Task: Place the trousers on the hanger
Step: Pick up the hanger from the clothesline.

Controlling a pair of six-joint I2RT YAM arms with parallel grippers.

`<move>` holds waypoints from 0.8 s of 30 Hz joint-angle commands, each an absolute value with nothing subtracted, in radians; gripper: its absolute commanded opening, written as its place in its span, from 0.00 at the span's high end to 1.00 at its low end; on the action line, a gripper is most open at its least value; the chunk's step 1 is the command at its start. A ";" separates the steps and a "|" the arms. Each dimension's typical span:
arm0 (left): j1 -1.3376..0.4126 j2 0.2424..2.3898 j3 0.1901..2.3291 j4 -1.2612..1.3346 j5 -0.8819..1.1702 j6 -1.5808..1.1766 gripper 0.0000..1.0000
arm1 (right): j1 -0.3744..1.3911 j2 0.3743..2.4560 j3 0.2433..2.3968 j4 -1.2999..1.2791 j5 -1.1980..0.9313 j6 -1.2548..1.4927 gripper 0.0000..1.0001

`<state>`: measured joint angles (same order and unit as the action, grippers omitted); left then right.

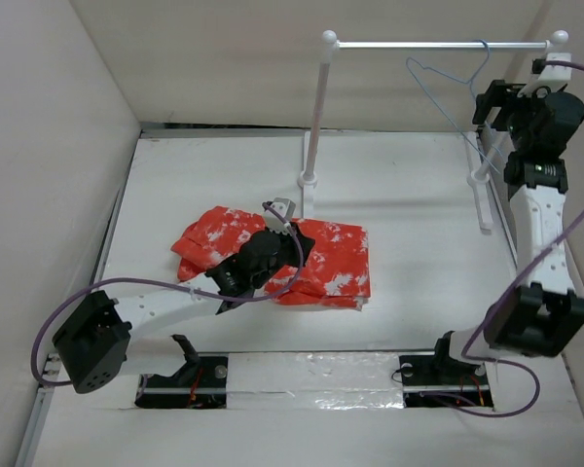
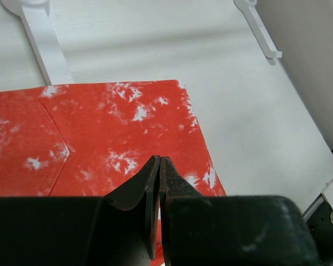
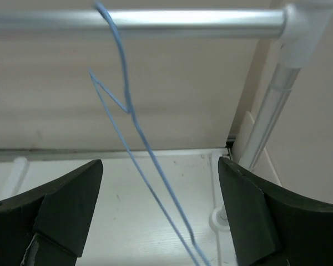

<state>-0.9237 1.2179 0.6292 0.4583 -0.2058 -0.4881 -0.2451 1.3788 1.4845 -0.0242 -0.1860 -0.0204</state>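
Note:
The red-orange trousers (image 1: 331, 258) with white blotches lie folded flat in the middle of the table. They also show in the left wrist view (image 2: 111, 127). My left gripper (image 1: 290, 248) hovers over them. Its jaws (image 2: 159, 162) are pressed shut with nothing between them. The pale blue wire hanger (image 1: 448, 83) hangs by its hook from the rail's crossbar at the back right. My right gripper (image 1: 489, 105) is raised beside it and open. In the right wrist view the hanger's wires (image 3: 127, 105) run down between the wide-open fingers (image 3: 161, 166) without touching them.
The white rail stand has a metal crossbar (image 1: 438, 44), a left pole (image 1: 316, 107) behind the trousers and a right pole (image 3: 266, 122) close to my right gripper. Its base feet (image 2: 41, 41) lie on the table. White walls enclose the table on three sides.

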 commanded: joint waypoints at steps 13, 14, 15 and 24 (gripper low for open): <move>-0.927 1.166 0.612 0.517 -0.120 -0.483 1.00 | -0.316 1.595 1.520 -0.019 -0.503 -0.169 0.50; -0.927 1.166 0.611 0.517 -0.124 -0.483 1.00 | -0.304 1.589 1.507 -0.011 -0.502 -0.169 0.67; -0.927 1.169 0.611 0.515 -0.129 -0.485 1.00 | -0.304 1.585 1.494 0.020 -0.506 -0.161 0.76; -0.927 1.197 0.617 0.515 -0.137 -0.497 0.98 | -0.219 1.479 1.428 0.090 -0.438 -0.132 1.00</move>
